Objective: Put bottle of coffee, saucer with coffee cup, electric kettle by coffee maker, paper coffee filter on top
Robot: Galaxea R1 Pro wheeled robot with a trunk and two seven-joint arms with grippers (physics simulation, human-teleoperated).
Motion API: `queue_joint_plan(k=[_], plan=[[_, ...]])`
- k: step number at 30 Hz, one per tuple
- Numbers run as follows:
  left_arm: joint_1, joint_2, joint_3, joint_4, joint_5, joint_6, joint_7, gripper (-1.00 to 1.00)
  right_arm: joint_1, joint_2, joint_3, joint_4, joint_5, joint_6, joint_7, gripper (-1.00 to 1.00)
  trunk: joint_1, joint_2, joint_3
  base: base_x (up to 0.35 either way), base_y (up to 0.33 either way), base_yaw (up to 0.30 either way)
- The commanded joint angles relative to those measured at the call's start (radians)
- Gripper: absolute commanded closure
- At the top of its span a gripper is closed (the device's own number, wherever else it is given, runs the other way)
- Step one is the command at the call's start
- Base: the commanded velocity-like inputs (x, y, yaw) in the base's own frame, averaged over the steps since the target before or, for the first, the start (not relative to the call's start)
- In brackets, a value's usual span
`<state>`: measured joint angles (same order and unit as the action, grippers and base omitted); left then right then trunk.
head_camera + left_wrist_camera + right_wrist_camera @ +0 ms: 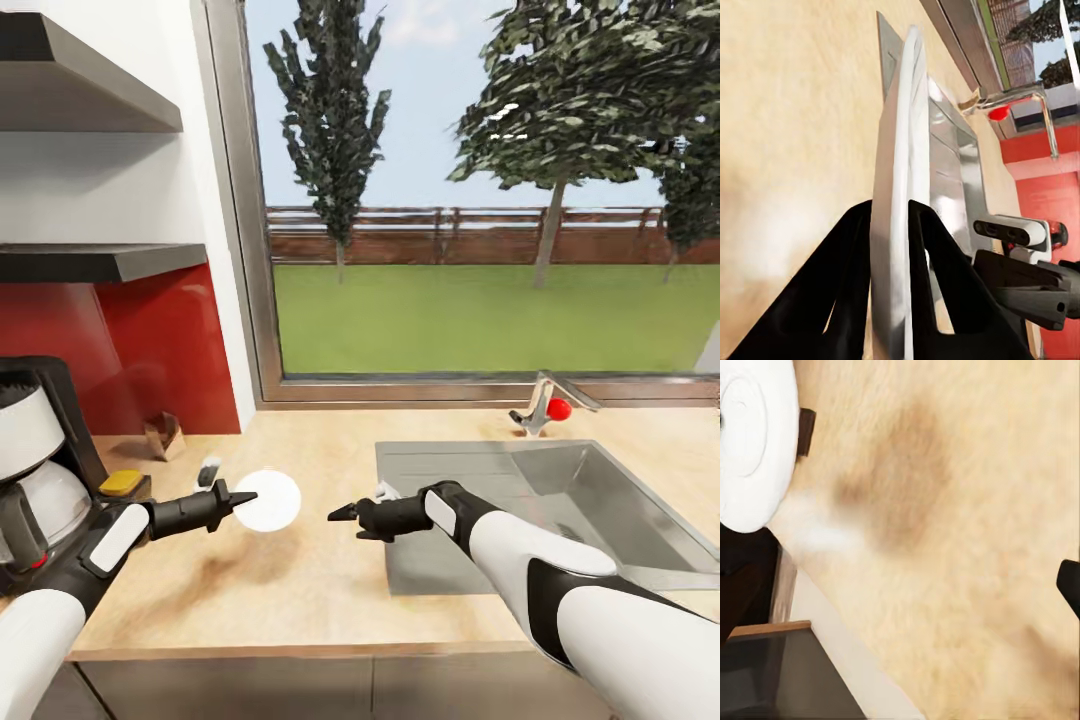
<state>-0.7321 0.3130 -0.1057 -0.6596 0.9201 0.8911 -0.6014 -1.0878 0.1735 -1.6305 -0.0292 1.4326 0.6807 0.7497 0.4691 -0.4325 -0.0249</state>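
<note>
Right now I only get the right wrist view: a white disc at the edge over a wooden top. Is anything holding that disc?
Observer: Yes. The left gripper has the saucer clamped by its rim between its fingers, above the countertop.
Operator: And what sits near it?
Observer: The coffee maker stands at the counter's left end, beside the left arm.
Operator: What's my own arm doing?
Observer: The right gripper hangs over the counter by the sink, carrying nothing visible.
</note>
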Motion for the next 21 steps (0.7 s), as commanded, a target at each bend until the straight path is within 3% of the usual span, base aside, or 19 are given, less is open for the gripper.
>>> queue_joint_plan(k=[1,14,19,21], plan=[[-0.001,0.001,-0.003,0.0,0.0,0.001,-0.001,1.0,-0.001,0.001,-0.008,-0.003,0.009,0.005,0.007,-1.0,0.0,-0.002,-0.002,-0.335,0.0,0.0],[-0.006,0.001,-0.003,0.0,0.0,0.0,-0.002,1.0,-0.001,0.001,-0.011,-0.002,0.007,0.004,0.013,-1.0,0.0,-0.002,-0.002,-0.337,0.042,0.0],[-0.009,0.001,-0.003,0.0,0.0,0.0,-0.002,1.0,-0.001,0.001,-0.009,-0.001,0.006,0.005,0.136,-1.0,0.0,-0.002,-0.002,-0.337,0.123,0.0],[-0.01,0.001,-0.002,0.0,0.0,0.0,-0.002,1.0,-0.001,0.001,-0.008,0.0,0.006,0.005,0.154,-1.0,0.0,-0.002,-0.002,-0.337,0.124,0.0]])
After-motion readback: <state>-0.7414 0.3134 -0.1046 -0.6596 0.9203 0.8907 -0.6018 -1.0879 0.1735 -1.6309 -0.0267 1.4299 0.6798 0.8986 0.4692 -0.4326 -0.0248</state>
